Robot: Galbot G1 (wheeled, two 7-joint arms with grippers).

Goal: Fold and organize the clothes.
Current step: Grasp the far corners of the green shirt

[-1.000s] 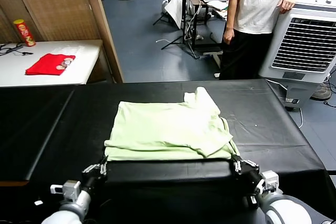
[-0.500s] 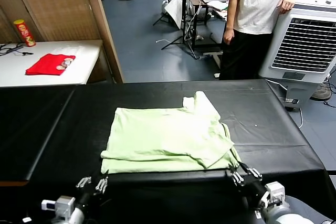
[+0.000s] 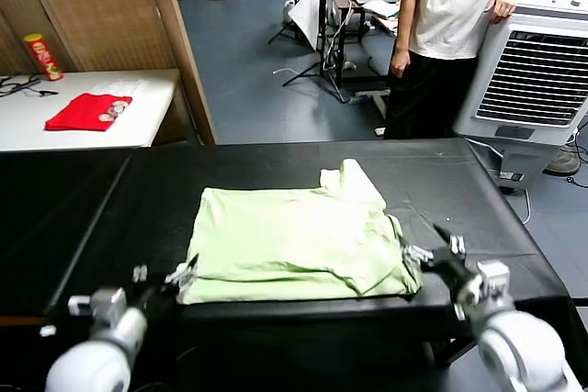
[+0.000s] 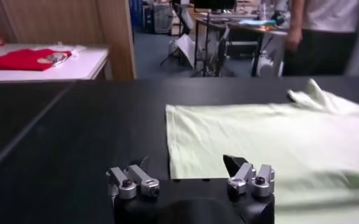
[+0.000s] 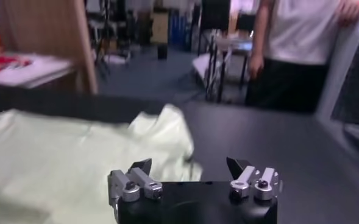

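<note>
Head view: pale green T-shirt lies folded into a rough rectangle on the black table, about centre, near the front edge. One sleeve or collar part sticks up at its far right corner. Lower layer shows along the front edge and right side.

Left gripper is near the shirt's front left corner, fingers spread apart, holding nothing; the inner fingertip overlaps the cloth edge in the view, contact cannot be told. Right gripper is moving in the air near the shirt's right front corner, fingers spread, nothing between them.

Left wrist view: gripper with jaws wide, shirt laid flat ahead and toward one side, bare black table on the other.

Right wrist view: gripper with jaws wide, shirt in front of one finger, bare table in front of the other.

Background in head view: white side table with a red garment and a red can; a person in a white T-shirt and black trousers stands beside a white cooler unit behind the table.
</note>
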